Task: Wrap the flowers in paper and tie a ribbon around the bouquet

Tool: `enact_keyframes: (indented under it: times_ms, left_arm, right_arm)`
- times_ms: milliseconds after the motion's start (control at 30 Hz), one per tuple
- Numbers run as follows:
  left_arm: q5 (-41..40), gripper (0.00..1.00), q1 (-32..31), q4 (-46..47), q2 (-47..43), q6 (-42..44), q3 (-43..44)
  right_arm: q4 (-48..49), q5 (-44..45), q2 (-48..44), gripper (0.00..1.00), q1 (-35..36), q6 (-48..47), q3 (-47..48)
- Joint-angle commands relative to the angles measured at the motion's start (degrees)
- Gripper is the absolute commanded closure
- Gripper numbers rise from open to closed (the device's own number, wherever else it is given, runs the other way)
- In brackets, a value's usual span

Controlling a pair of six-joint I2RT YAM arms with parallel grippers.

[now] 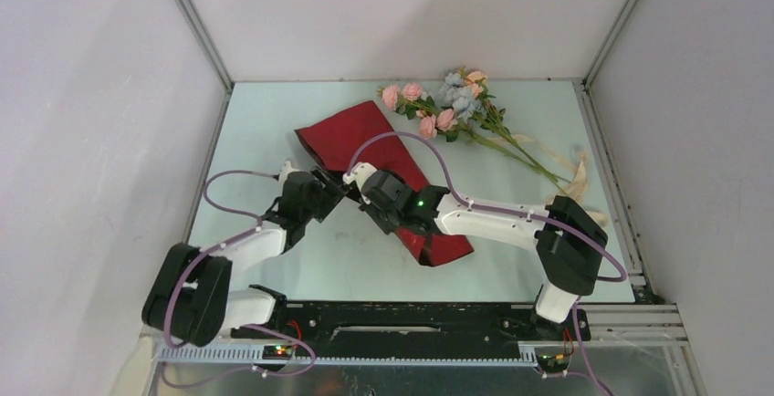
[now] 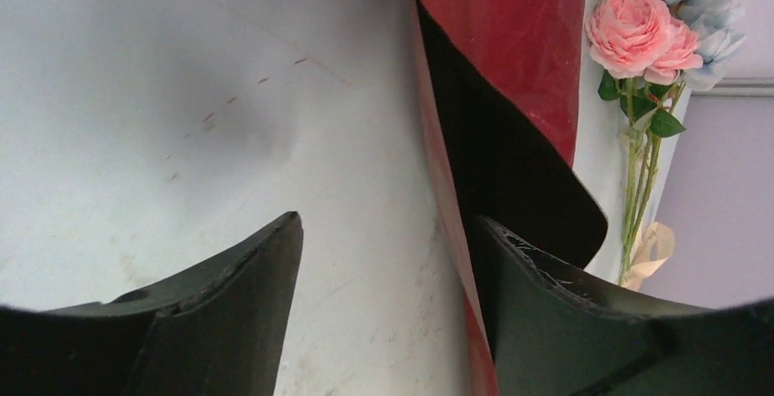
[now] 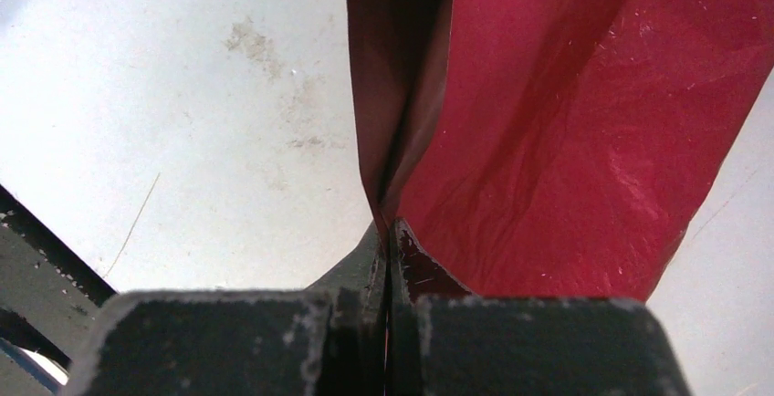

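Right arm [image 1: 493, 218] stretched leftward, fingers [image 3: 228, 341] pinching paper [image 3: 566, 122], left fingers [image 2: 228, 305] parted

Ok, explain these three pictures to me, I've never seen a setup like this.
Two robot arms are bolted to a pale table. One picture looks down from above; the other two come from a camera on each wrist. On the table lie a red paper, flowers and a cream ribbon. The right pincer is shut on the paper's edge. The left pincer is open at the paper's edge, gripping nothing.
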Motion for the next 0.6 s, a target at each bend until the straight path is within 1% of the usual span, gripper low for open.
enact_keyframes:
  times_ms: [0, 33, 67, 100, 133, 167, 200, 233, 267, 300, 367, 400, 433, 467, 500, 567]
  left_arm:
    - [2.74, 0.29, 0.41, 9.17, 5.50, -1.22, 3.07]
    - [3.51, 0.30, 0.41, 10.85, 7.63, -1.38, 3.38]
    - [4.65, 0.36, 0.41, 11.65, 8.71, -1.50, 3.72]
    - [6.19, 0.40, 0.41, 12.87, 10.39, -1.57, 3.89]
    - [6.73, 0.53, 0.41, 13.33, 11.19, -1.59, 4.31]
    - [7.63, 0.70, 0.41, 14.06, 12.44, -1.48, 4.41]
    - [8.23, 0.80, 0.41, 14.36, 13.28, -1.11, 4.48]
    - [8.41, 0.95, 0.41, 14.80, 13.47, -0.93, 4.45]
    - [8.62, 0.97, 0.41, 15.04, 13.60, -0.14, 4.27]
    - [8.92, 0.99, 0.41, 16.03, 13.58, 1.23, 4.08]
    - [10.48, 1.00, 0.41, 17.30, 13.49, 3.52, 3.76]
    - [11.25, 1.00, 0.41, 17.43, 13.30, 4.33, 3.73]
    - [11.64, 1.00, 0.35, 17.45, 13.21, 5.81, 3.72]
    - [12.33, 1.00, 0.38, 17.09, 12.86, 6.40, 3.61]
    - [12.57, 1.00, 0.34, 16.93, 12.68, 7.67, 3.57]
    - [13.33, 1.00, 0.27, 16.68, 12.05, 8.89, 3.18]
  right_arm:
    - [2.74, -1.65, -2.20, 1.00, 0.68, 0.66, -0.25]
    - [2.80, -1.94, -2.29, 1.00, 0.70, 0.65, -0.40]
    - [3.07, -2.27, -2.40, 1.00, 0.82, 0.65, -0.78]
    - [3.44, -3.21, -2.50, 1.00, 0.81, 0.85, -1.02]
    - [3.68, -3.78, -2.85, 1.00, 0.87, 1.01, -1.64]
    - [4.01, -4.89, -3.03, 1.00, 0.92, 1.42, -2.28]
    - [4.14, -5.24, -3.47, 0.93, 0.90, 1.70, -2.52]
    - [4.15, -5.76, -3.69, 0.88, 0.89, 2.21, -3.00]
    - [4.03, -6.11, -4.20, 0.76, 0.80, 2.31, -3.19]
    - [3.79, -6.44, -4.49, 0.70, 0.76, 2.80, -3.30]
    - [3.50, -6.61, -5.62, 0.51, 0.38, 3.96, -3.28]
    - [3.53, -6.67, -6.68, 0.45, 0.15, 4.46, -3.28]
    - [3.73, -7.13, -7.23, 0.34, -0.33, 5.56, -3.35]
    - [3.96, -7.50, -8.43, 0.25, -0.60, 6.00, -3.32]
    - [4.59, -8.50, -9.36, 0.07, -1.22, 6.56, -3.29]
    - [6.03, -9.11, -9.93, 0.01, -2.00, 6.91, -3.27]
